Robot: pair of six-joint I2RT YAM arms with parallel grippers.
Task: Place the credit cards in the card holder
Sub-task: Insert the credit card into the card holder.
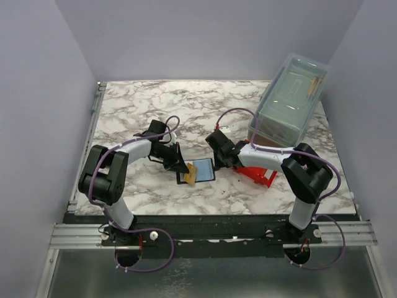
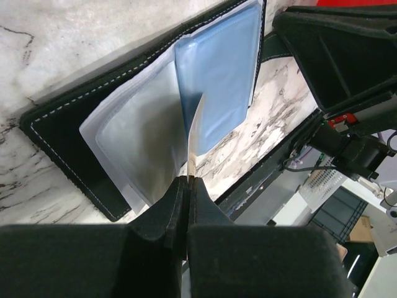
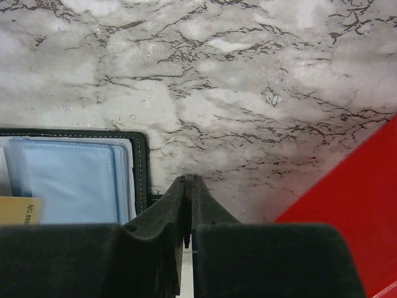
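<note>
The card holder (image 1: 201, 170) lies open on the marble table between the two arms, black with pale blue-grey sleeves (image 2: 217, 68). My left gripper (image 1: 184, 169) is shut on an orange-gold credit card (image 1: 190, 175). In the left wrist view the gripper (image 2: 188, 180) holds the card (image 2: 194, 136) edge-on, its far end among the holder's sleeves. My right gripper (image 1: 218, 163) is shut on the strap at the holder's right edge. In the right wrist view its tips (image 3: 188, 180) sit just beside the holder's black rim (image 3: 141, 167), and a corner of the card (image 3: 18, 210) shows at the left.
A red bin (image 1: 261, 174) lies under the right arm, close to the right gripper, and also shows in the right wrist view (image 3: 353, 211). A clear lidded box (image 1: 290, 99) stands at the back right. Grey walls enclose the table.
</note>
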